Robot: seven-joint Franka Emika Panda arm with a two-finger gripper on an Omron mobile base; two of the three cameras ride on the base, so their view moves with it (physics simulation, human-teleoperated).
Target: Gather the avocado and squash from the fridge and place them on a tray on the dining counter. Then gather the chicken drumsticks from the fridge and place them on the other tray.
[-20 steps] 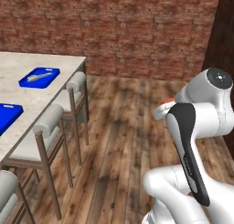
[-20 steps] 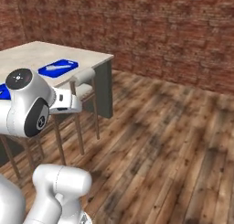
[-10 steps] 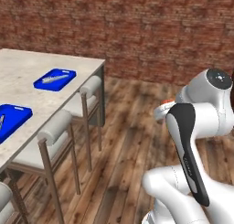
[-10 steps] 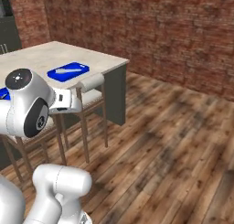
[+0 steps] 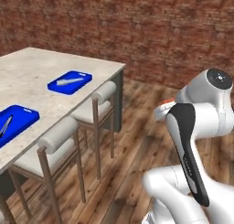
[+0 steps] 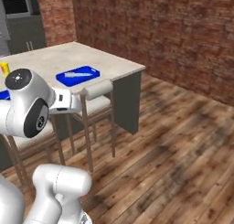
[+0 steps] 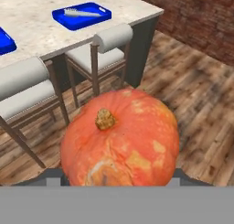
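Observation:
An orange-red squash [image 7: 121, 136] with a short brown stem sits right at my gripper [image 7: 117, 174], which is shut on it; its fingers are hidden behind the fruit. A sliver of the squash [image 5: 168, 102] peeks past my arm in the left base view. The dining counter [image 5: 32, 74] with its beige stone top lies ahead and to the left. Two bright-blue trays rest on it, the far tray [image 5: 85, 76] near the counter's end and the near tray [image 5: 26, 115] closer to me. Each carries a silver utensil. The avocado and chicken drumsticks are out of view.
Two cushioned stools [image 5: 99, 99] [image 5: 54, 143] with wooden legs stand along the counter's near side, between me and the trays. A brick wall [image 5: 137, 31] closes the back. Wood floor [image 6: 173, 150] spreads open to the right. Dark cabinets [image 6: 20, 22] stand far left.
Both base views have swung, so the counter, stools and trays now sit further right and closer. My arm keeps the same pose with the squash in it.

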